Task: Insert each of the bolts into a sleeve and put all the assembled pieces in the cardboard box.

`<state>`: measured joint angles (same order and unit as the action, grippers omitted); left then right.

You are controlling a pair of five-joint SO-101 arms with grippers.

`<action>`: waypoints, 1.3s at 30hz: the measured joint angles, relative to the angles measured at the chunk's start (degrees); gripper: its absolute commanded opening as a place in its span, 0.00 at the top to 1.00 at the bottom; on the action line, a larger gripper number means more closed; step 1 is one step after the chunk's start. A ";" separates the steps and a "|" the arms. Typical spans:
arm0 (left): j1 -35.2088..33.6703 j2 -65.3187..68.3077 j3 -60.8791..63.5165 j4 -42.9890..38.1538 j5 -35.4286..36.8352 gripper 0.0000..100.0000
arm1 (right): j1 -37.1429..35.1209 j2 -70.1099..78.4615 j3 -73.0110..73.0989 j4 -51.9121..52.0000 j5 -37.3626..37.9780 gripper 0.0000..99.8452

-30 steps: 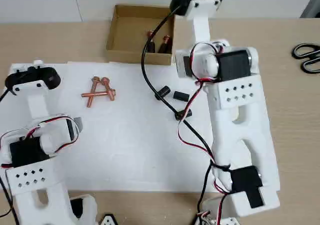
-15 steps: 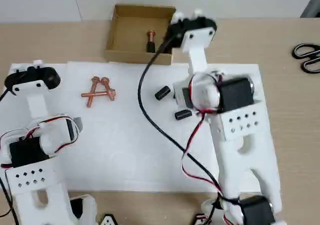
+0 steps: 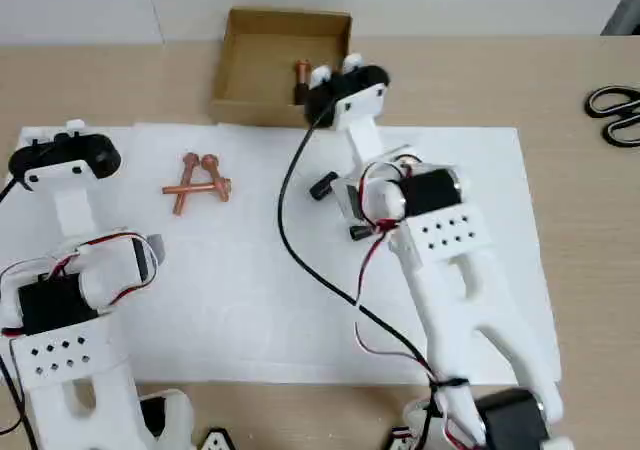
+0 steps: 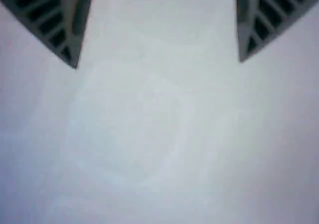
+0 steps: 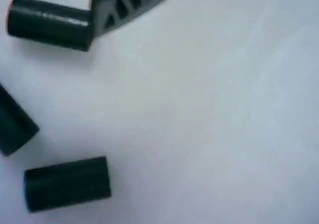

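1. While the left gripper (image 4: 157, 59) hangs over the white sheet (image 3: 250, 300), its pincer is spread wide, with nothing between the fingers (image 4: 65, 25)
2. The right arm (image 3: 450, 270) stretches from the near edge of the table up to the cardboard box (image 3: 255, 117). The right gripper (image 5: 124, 2) sits just beside the end of one black sleeve (image 5: 50, 16). Whether that pincer is wide or narrow I cannot tell
3. Two more sleeves (image 5: 67, 183) lie near it on the sheet, all three apart from one another
4. The copper bolts (image 3: 200, 182) lie in a small crossed heap on the sheet, well apart from the sleeves
5. Two assembled pieces are inside the box, towards its right side
6. A pair of scissors (image 3: 615, 115) rests on the bare wooden table (image 3: 560, 80), off the sheet at the far right
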<state>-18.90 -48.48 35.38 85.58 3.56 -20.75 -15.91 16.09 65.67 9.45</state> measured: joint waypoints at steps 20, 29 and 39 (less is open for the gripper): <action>0.00 0.00 0.00 0.00 0.00 0.80 | 2.20 30.68 -28.22 20.40 14.68 0.85; 0.00 0.00 0.00 0.00 0.00 0.80 | 1.93 31.03 -30.86 31.56 36.31 0.85; 0.00 0.00 0.00 0.00 0.00 0.80 | 2.11 33.14 -30.15 31.82 50.29 0.85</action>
<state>-18.90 -48.48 35.38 85.58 3.56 -18.64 17.23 -14.07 97.49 59.74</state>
